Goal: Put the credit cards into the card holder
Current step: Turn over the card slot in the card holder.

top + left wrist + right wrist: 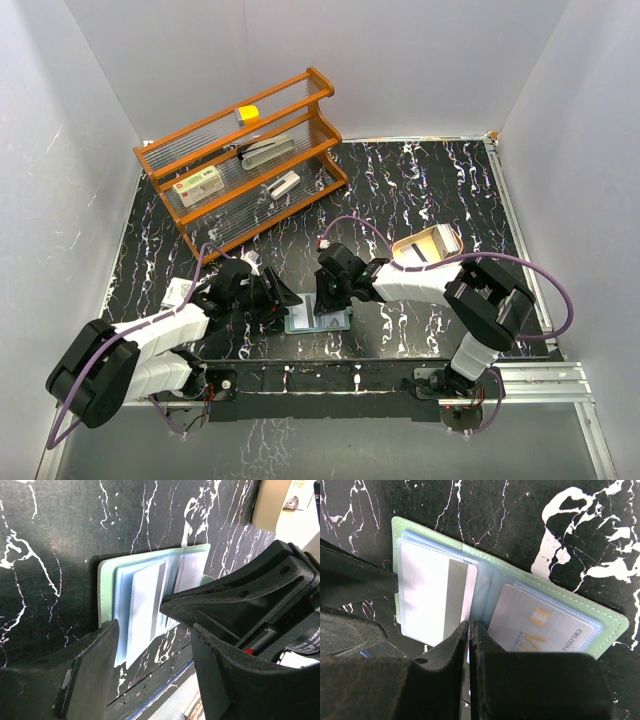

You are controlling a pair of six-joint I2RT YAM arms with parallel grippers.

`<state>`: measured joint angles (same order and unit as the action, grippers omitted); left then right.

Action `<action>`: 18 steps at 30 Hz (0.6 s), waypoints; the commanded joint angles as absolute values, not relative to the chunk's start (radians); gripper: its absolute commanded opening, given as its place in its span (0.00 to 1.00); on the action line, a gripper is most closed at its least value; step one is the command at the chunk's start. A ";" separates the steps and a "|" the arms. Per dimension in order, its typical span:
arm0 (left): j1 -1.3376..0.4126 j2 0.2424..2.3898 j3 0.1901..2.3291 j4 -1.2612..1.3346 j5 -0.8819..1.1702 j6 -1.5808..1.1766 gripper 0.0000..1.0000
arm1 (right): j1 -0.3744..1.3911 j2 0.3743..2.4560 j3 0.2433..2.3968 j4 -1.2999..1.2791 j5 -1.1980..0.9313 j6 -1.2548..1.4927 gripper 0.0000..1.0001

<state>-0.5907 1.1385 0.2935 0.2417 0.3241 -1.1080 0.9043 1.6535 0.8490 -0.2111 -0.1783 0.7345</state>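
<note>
The card holder (318, 322) lies open on the black marbled table, pale green outside (530, 575) with pale blue sleeves. A white credit card with a dark stripe (430, 590) sits in its left sleeve, and a grey card with orange print (540, 625) in the right one. My right gripper (470, 625) is shut at the fold, its tips pinching the striped card's inner edge. The left gripper (155, 675) stands open at the holder's (106, 580) left end, one finger (90, 670) touching its edge. The right arm's finger crosses over the holder in the left wrist view.
An orange wooden rack (240, 150) holding a white box, a stapler and small items stands at the back left. A tan oval tray (425, 245) sits just beyond the right arm. A small white object (178, 292) lies by the left arm. The table's near edge runs just below the holder.
</note>
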 commanded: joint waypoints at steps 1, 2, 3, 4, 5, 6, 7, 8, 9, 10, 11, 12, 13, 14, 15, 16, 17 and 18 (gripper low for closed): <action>-0.584 1.140 0.314 0.276 0.353 -1.101 0.58 | 0.916 1.684 0.867 -0.220 -0.141 0.715 0.04; -0.584 1.140 0.314 0.277 0.353 -1.101 0.58 | 0.917 1.685 0.865 -0.218 -0.142 0.716 0.04; -0.584 1.141 0.314 0.278 0.353 -1.102 0.58 | 0.917 1.685 0.865 -0.218 -0.144 0.716 0.04; -0.585 1.142 0.313 0.278 0.353 -1.102 0.58 | 0.917 1.684 0.864 -0.218 -0.144 0.715 0.04; -0.584 1.142 0.313 0.281 0.354 -1.104 0.58 | 0.917 1.683 0.864 -0.217 -0.144 0.716 0.04; -0.585 1.144 0.313 0.284 0.355 -1.104 0.59 | 0.916 1.683 0.864 -0.216 -0.144 0.716 0.04; -0.585 1.145 0.313 0.287 0.356 -1.105 0.59 | 0.917 1.683 0.863 -0.216 -0.144 0.716 0.04; -0.584 1.147 0.313 0.289 0.357 -1.107 0.59 | 0.917 1.683 0.864 -0.216 -0.144 0.715 0.04; -0.584 1.150 0.312 0.293 0.359 -1.106 0.59 | 0.917 1.682 0.864 -0.216 -0.144 0.716 0.04; -0.585 1.152 0.312 0.295 0.360 -1.109 0.59 | 0.917 1.683 0.862 -0.215 -0.144 0.716 0.04; -0.585 1.156 0.312 0.299 0.362 -1.108 0.59 | 0.917 1.682 0.861 -0.214 -0.144 0.716 0.04; -0.584 1.156 0.312 0.302 0.364 -1.110 0.59 | 0.917 1.681 0.861 -0.215 -0.144 0.715 0.04; -0.584 1.158 0.311 0.306 0.366 -1.111 0.59 | 0.917 1.682 0.860 -0.215 -0.144 0.716 0.04; -0.586 1.159 0.311 0.309 0.369 -1.113 0.59 | 0.917 1.682 0.858 -0.213 -0.144 0.716 0.04; -0.585 1.160 0.311 0.312 0.370 -1.112 0.59 | 0.917 1.682 0.858 -0.212 -0.146 0.716 0.04; -0.584 1.162 0.311 0.316 0.371 -1.115 0.59 | 0.916 1.681 0.858 -0.213 -0.146 0.716 0.04; -0.585 1.162 0.311 0.319 0.373 -1.117 0.59 | 0.917 1.680 0.856 -0.212 -0.146 0.716 0.04; -0.585 1.163 0.311 0.323 0.375 -1.117 0.59 | 0.917 1.680 0.855 -0.212 -0.146 0.715 0.04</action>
<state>-0.5907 1.1580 0.2935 0.2932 0.3515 -1.1126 0.9043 1.6547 0.8490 -0.2111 -0.1787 0.7345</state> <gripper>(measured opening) 0.589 0.042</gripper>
